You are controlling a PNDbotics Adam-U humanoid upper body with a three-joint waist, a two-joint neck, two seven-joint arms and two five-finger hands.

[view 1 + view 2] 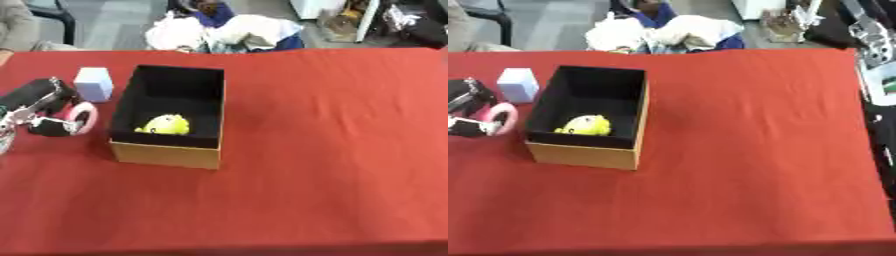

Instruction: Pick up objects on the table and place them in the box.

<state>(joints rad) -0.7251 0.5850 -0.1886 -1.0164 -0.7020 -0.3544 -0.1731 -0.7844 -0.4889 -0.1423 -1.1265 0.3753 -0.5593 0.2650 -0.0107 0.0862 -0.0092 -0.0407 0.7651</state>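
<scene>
The left hand (39,107) grips a pink ring (83,117), at nine o'clock from the box (166,150).

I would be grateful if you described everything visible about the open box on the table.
The box is a rectangular open-topped carton, tan like cardboard outside and black inside. It stands upright on the red tablecloth, left of centre, with no lid in sight. A small yellow object lies inside near the front wall. A pale cube stands apart from its left side. The left hand, holding a pink ring, is beside the box without touching it.
</scene>
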